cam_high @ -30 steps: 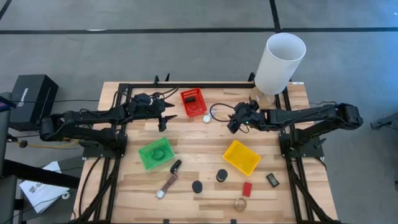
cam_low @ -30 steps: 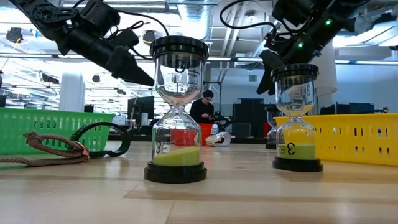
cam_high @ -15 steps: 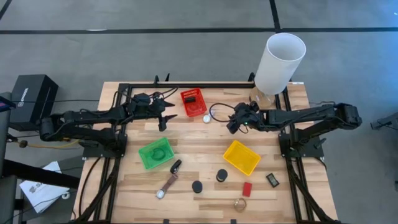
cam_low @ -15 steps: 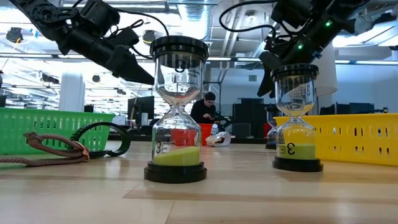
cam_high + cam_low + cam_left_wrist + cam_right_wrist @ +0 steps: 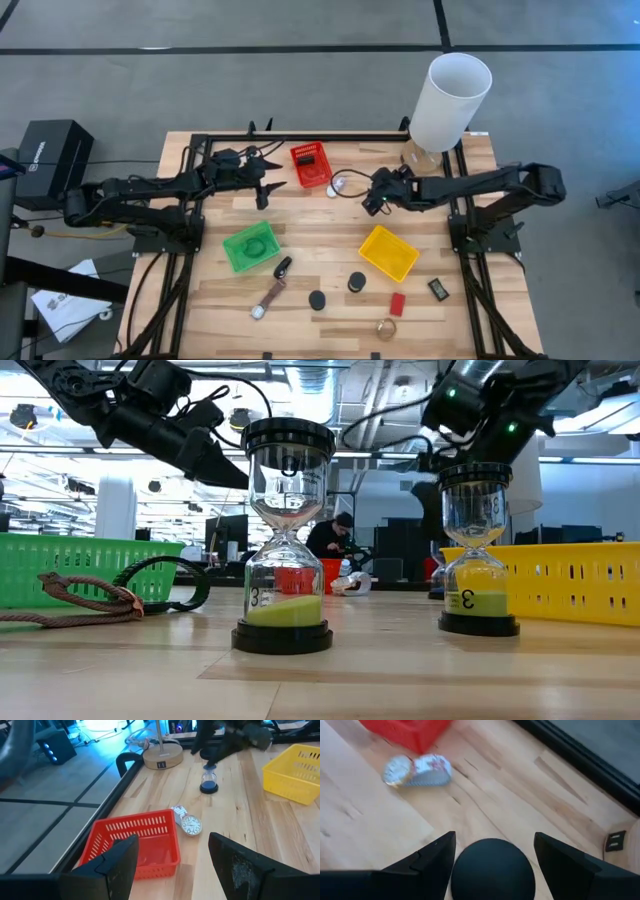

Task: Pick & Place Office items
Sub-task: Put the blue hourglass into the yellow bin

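My right gripper (image 5: 370,200) hangs open, tipped downward over a small dark-capped hourglass (image 5: 208,779) on the far middle of the table. In the right wrist view the hourglass's round black top (image 5: 492,870) shows between the two fingers, with no plain touch. A white-faced watch (image 5: 333,188) lies on the wood beside the red basket (image 5: 311,165). My left gripper (image 5: 268,187) waits open above the table, left of that basket. Two hourglasses (image 5: 317,299) (image 5: 357,282) stand upright near the front.
A green basket (image 5: 251,246) and a yellow basket (image 5: 389,252) sit mid-table. Near the front lie a brown-strapped watch (image 5: 268,298), a black fob (image 5: 284,267), a red block (image 5: 397,303), a small black piece (image 5: 438,289) and a gold ring (image 5: 387,327). A tall white lamp (image 5: 450,95) stands far right.
My right gripper has sunk and tipped further down, moving a little toward the table's left, and now stands over the small hourglass. Its fingers have stayed open.
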